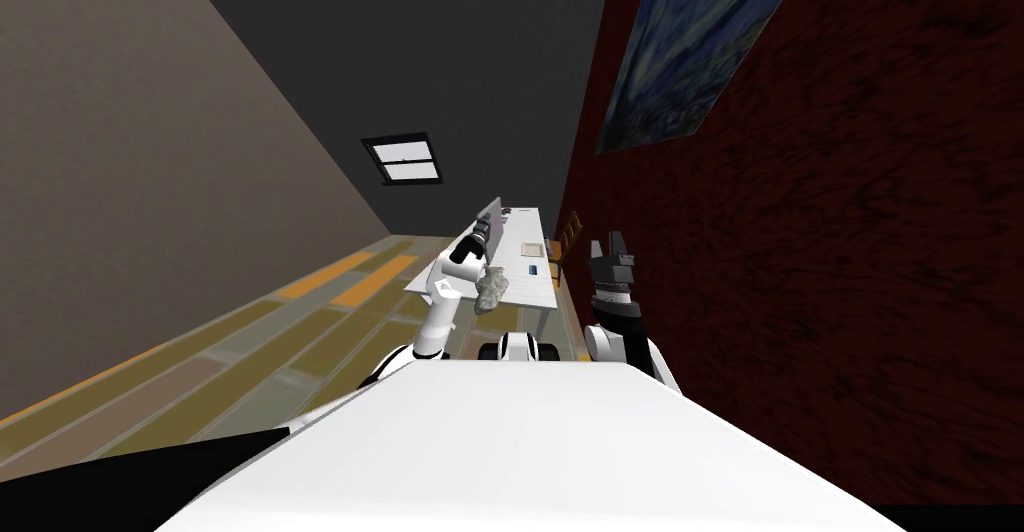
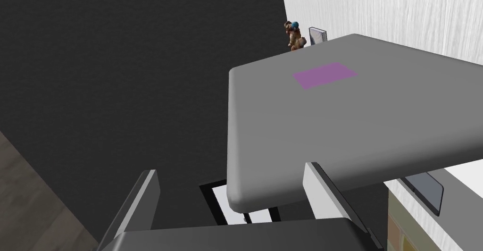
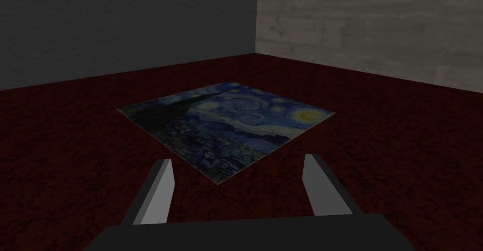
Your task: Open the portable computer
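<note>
Ahead: long white table [image 1: 522, 291], one long side against a dark red wall [image 1: 850, 256], stretching away toward a dark grey end wall with a small window [image 1: 403, 158]. High on the red wall, a blue swirled painting [image 1: 690, 46]. Left of the table, floor [image 1: 250, 356] of olive, grey and orange planks, wide and open up to a tan wall. Brown chair [image 1: 570, 236] tucked between table and red wall, near the far end.

At the table's left edge, partway down: portable computer [image 1: 490, 216], grey, lid up and tilted. Closer in, about midway across the near end, a crumpled grey lump [image 1: 490, 291]. Small flat items further across the top, too small to name.

Left arm stretched out to the computer. Left gripper [image 2: 231, 187] spread wide, holding nothing. From the left wrist: lid [image 2: 339, 130] seen from its grey back, purple rectangle [image 2: 324, 75] on it, rounded near corner between the two fingers. One finger [image 2: 325, 191] overlapping the lid's near edge, contact not clear; the other out in free air against the dark wall. Past the lid, a small brown figure with a blue cap [image 2: 294, 35] and a little grey upright panel [image 2: 317, 36] on the white top.

Right gripper [image 1: 608, 246] lifted beside the red wall, right of the table's near end, fingers apart, empty.
</note>
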